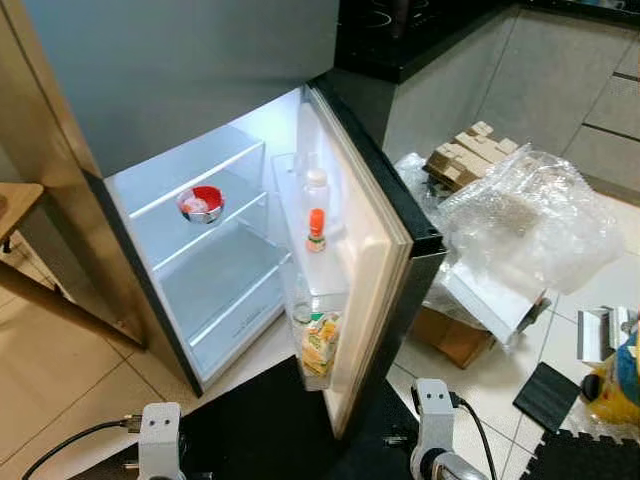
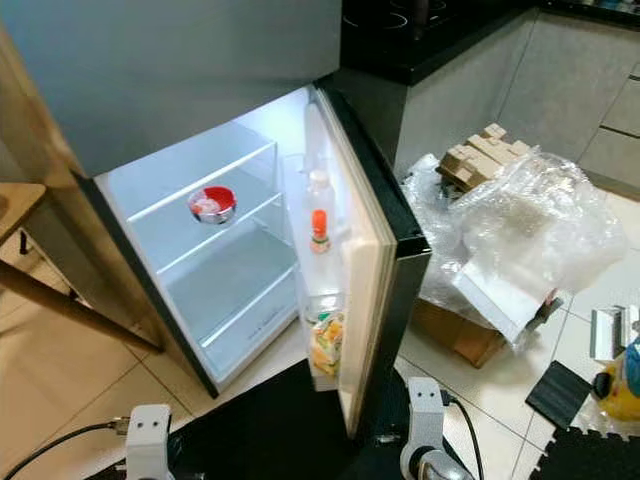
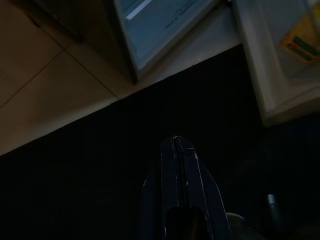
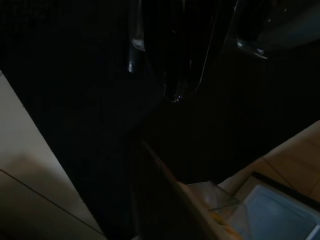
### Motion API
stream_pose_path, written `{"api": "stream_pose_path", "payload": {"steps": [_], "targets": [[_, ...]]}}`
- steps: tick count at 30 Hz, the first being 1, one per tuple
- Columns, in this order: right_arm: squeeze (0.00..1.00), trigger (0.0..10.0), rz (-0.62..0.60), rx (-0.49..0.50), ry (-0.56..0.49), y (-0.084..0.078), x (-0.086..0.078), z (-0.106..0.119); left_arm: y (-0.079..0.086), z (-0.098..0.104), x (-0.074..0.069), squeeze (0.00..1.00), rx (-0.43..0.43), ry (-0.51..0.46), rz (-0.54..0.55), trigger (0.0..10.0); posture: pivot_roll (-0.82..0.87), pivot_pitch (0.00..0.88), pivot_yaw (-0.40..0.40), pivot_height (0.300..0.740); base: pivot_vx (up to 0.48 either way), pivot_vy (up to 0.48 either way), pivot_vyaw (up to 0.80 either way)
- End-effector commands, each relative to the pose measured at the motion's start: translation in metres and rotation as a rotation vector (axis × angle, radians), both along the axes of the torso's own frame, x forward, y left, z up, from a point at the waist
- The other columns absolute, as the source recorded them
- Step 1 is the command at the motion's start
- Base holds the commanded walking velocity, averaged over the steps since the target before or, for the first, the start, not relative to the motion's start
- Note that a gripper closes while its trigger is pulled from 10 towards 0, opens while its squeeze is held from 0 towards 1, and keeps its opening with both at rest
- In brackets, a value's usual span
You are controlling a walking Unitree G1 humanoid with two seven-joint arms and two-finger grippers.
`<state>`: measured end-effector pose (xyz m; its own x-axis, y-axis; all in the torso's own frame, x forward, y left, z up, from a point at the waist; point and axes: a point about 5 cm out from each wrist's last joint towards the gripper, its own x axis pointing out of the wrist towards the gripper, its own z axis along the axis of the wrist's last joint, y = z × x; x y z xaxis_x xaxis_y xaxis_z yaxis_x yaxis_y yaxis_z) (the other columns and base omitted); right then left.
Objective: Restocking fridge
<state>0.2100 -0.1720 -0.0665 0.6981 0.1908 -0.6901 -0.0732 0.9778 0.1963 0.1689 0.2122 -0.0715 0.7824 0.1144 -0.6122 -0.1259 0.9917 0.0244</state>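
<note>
- A small dark-sided fridge (image 1: pixel 120 120) stands open on a pale tiled floor (image 1: pixel 60 380), its white interior lit and its smooth grey upper panel shut above.
- Inside, clear glass shelves (image 1: pixel 215 265) span the compartment. A round open bowl, red inside and silver outside, sits on the upper shelf, near the front edge.
- The fridge door (image 1: pixel 375 270) swings out towards the robot, cream on the inside with a black outer edge.
- In the door's upper rack stands a clear plastic bottle (image 1: pixel 316 188) with a white cap; just below it is a small bottle with an orange top (image 1: pixel 316 229).
- In the door's lowest rack sits a yellow and green printed carton (image 1: pixel 320 343), tilted, with a glass jar (image 1: pixel 302 313) just behind it.
- A black textured mat (image 1: pixel 270 420) lies on the floor before the fridge.
- To the right, a crumpled heap of clear bubble wrap (image 1: pixel 530 225) covers flattened white and brown cardboard (image 1: pixel 455 335). Moulded brown pulp packing (image 1: pixel 470 150) lies behind it, beside grey cabinet fronts (image 1: pixel 560 90).
- A yellow and blue rounded object (image 1: pixel 618 385) shows at the right edge; what it is cannot be made out.
- The left gripper (image 3: pixel 175 142) hangs low over the black mat, its two long black fingers pressed together, holding nothing.
- The right gripper (image 4: pixel 175 95) hangs in deep shade near the door's lower edge; its fingers appear to meet at the tips, empty.
- Both silver wrists sit at the bottom of the head views, either side of the door.
</note>
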Motion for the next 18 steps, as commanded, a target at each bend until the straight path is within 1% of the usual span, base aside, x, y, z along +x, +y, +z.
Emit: {"api": "stream_pose_path", "payload": {"steps": [1,7,18], "targets": [[0.00,10.0,-0.005,0.007,0.006,0.0000,-0.0036,-0.0019,-0.0022,-0.0016,-0.0026,0.00,-0.008,0.005,0.006,10.0,-0.09,0.072,-0.040,0.736,0.000,-0.307,0.00],[0.00,10.0,-0.002,0.007,0.007,0.0000,-0.0040,-0.0021,-0.0021,-0.0016,-0.0028,0.00,-0.009,0.002,0.006,10.0,-0.09,0.073,-0.040,0.736,0.000,-0.310,0.00],[0.00,10.0,-0.001,0.009,0.006,0.0010,-0.0038,-0.0020,-0.0007,-0.0011,-0.0022,0.00,-0.010,0.000,0.012,10.0,-0.09,0.074,-0.039,0.736,0.000,-0.426,0.00]]}}
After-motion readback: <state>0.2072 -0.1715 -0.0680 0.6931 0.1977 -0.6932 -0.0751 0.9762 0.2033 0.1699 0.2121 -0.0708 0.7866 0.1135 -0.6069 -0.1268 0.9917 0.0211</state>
